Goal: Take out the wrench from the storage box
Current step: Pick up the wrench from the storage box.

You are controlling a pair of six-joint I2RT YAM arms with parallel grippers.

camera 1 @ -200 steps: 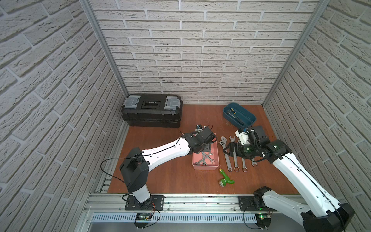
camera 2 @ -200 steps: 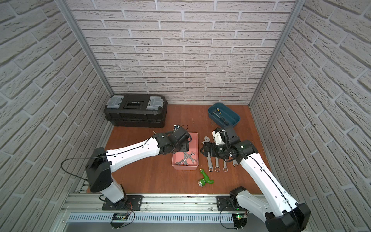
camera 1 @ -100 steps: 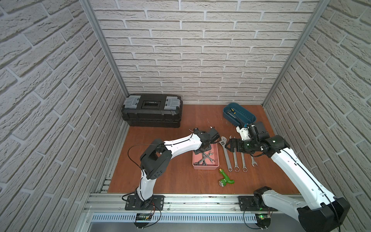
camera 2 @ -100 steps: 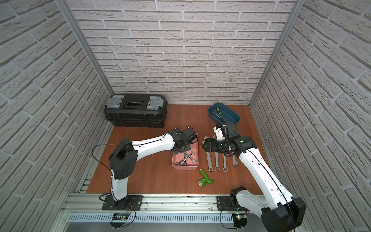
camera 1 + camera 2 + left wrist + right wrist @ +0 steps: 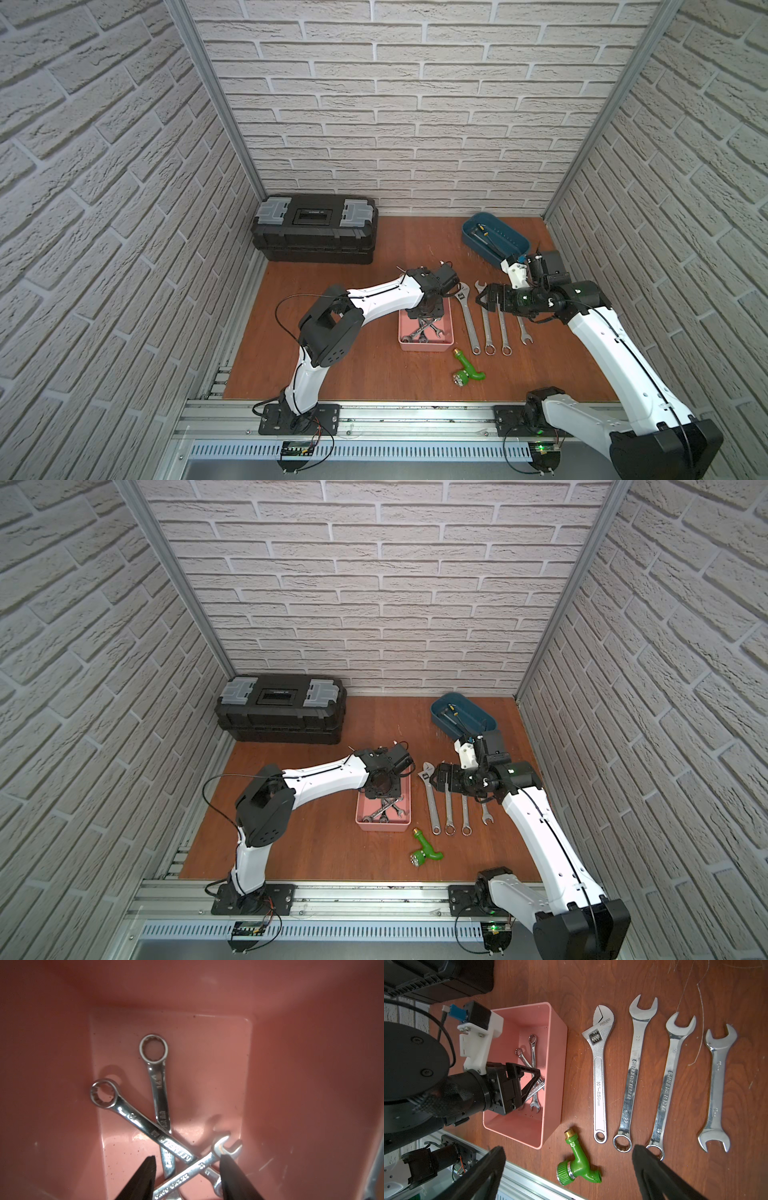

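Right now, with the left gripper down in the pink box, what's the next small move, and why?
Probably close the left gripper on the wrenches: its open jaws straddle their crossing on the storage box floor, gripping nothing yet.

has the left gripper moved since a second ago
yes, the left gripper dropped from over the far end of the storage box down into it
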